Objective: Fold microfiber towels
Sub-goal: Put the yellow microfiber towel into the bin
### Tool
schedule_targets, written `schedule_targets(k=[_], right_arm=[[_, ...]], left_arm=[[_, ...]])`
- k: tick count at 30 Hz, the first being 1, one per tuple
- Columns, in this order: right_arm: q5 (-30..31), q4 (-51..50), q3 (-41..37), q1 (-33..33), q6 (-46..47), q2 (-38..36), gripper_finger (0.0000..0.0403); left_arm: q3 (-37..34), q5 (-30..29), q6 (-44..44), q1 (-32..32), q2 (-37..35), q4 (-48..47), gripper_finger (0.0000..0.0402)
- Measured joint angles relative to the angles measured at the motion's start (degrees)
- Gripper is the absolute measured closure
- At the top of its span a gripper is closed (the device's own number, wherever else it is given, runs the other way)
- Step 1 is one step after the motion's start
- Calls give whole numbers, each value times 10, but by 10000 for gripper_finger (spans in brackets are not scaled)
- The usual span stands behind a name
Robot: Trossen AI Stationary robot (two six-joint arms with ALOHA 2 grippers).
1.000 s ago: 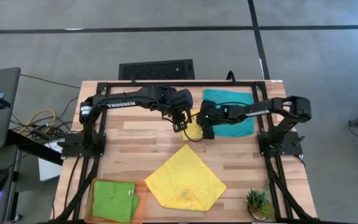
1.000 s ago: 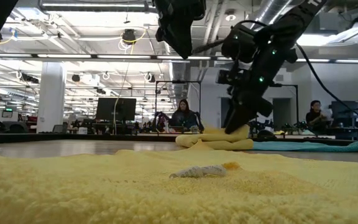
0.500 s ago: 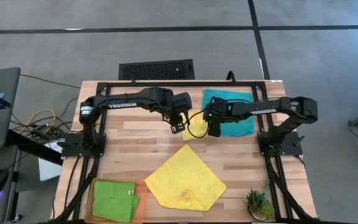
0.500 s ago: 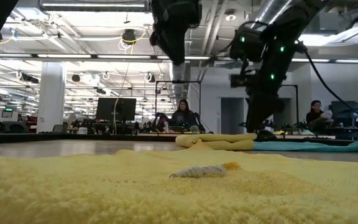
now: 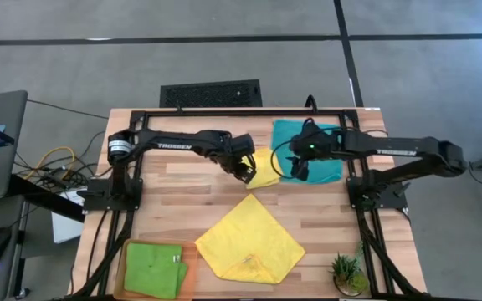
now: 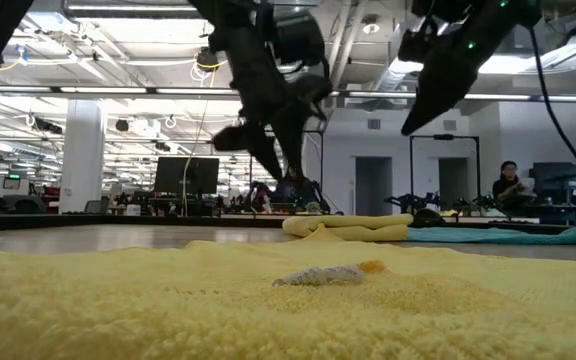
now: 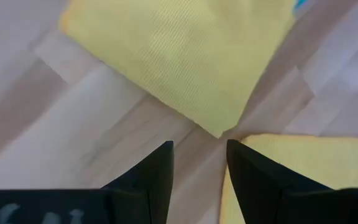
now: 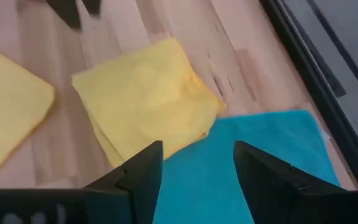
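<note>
While hovering above the folded yellow towel (image 5: 264, 169) near the table's (image 5: 182, 188) far edge, left gripper (image 5: 243, 168) and right gripper (image 5: 298, 170) both parted, holding nothing. Beside it, partly overlapping, teal towel (image 5: 318, 150) at far right; unfolded yellow towel (image 5: 249, 240) spread near the front edge; green towel (image 5: 154, 267) on orange tray (image 5: 192, 269), front left. Soft, light, limp: probably best pinched at corners.

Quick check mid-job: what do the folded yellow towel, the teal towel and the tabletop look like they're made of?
Folded yellow towel: soft, matte, finely napped cloth, likely microfiber; its layered edges slump.
Teal towel: smooth matte fabric lying flat, probably the same kind, though its weave is hard to make out.
Tabletop: pale wood planks with visible seams and grain, a butcher-block look with a low sheen.
</note>
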Motion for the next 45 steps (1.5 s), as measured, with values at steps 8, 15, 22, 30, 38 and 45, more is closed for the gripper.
schedule_targets(k=[8, 15, 22, 30, 38, 45], right_arm=[[0, -3, 0, 18, 18, -30, 182], [0, -3, 0, 22, 18, -29, 182], [0, -3, 0, 21, 18, -29, 182], [0, -3, 0, 21, 18, -29, 182], [0, -4, 0, 21, 18, -28, 182], [0, -4, 0, 20, 18, -28, 182]], left_arm=[[-119, 44, -128, 25, 0, 161, 261], [-199, 53, -181, 24, 0, 326, 261], [-224, 17, -212, 24, 0, 338, 261], [-223, 17, -208, 24, 3, 394, 261], [-221, 13, -254, 21, 29, 405, 261], [-223, -5, -255, 17, 34, 452, 261]])
